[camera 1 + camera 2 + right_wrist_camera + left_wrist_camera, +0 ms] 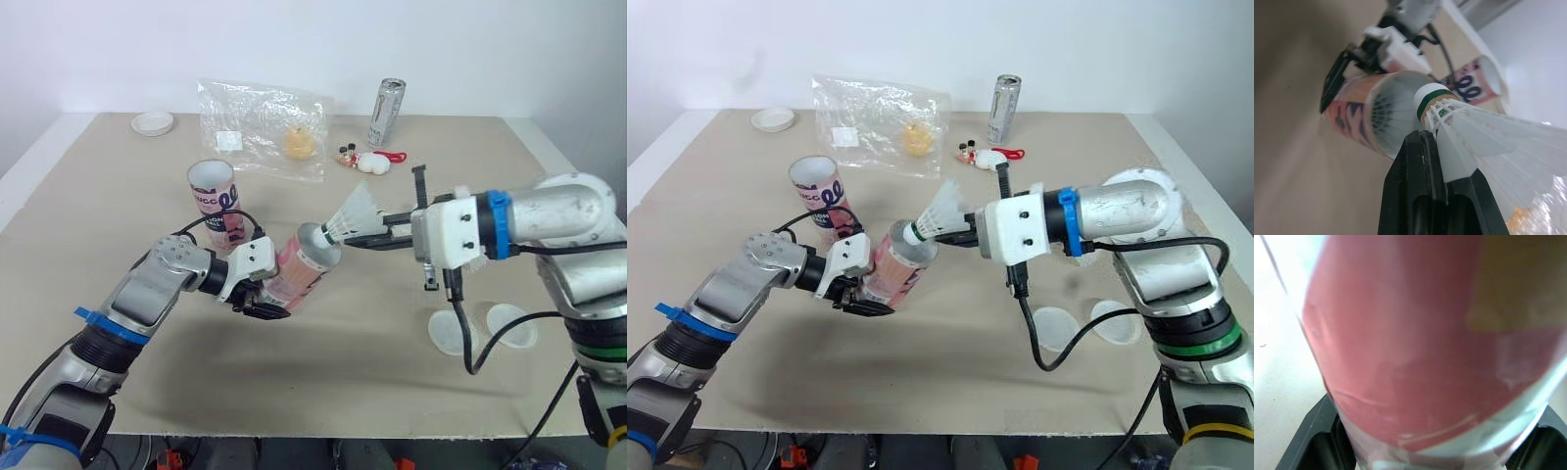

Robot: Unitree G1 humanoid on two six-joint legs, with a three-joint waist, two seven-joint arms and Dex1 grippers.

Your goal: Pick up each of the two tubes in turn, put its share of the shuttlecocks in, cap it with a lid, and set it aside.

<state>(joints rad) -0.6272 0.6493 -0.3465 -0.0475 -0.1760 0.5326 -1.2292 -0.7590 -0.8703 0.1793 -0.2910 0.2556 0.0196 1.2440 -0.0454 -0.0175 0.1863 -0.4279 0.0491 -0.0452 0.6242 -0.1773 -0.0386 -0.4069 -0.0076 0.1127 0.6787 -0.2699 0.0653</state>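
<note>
Black fingers of the right gripper (364,238) are pinched on the feather skirt of a shuttlecock (355,211). Its cork end is pointed away from the fingertips and sits right at the open mouth of the pink tube (304,262). That tube is held tilted, off the table (118,196). It is clamped around its lower body by the left gripper (266,289), with the mouth aimed at the right fingertips.

In the right wrist view, what looks like another feather skirt is seen inside the mouth, so loading is judged partly done. The count cannot be told.

A second tube (216,201) stands upright and uncapped just beyond the left fingers; its contents cannot be told. Two lids (454,331) (511,325) lie flat under the right wrist, well apart from both sets of fingers. Farther out, a plastic bag (263,127) and a can (386,113) are seen.

Judged outstanding:
- This shuttlecock is to be seated, and the tube capped and set aside.
- The full cycle is then to be repeated on the second tube.
</note>
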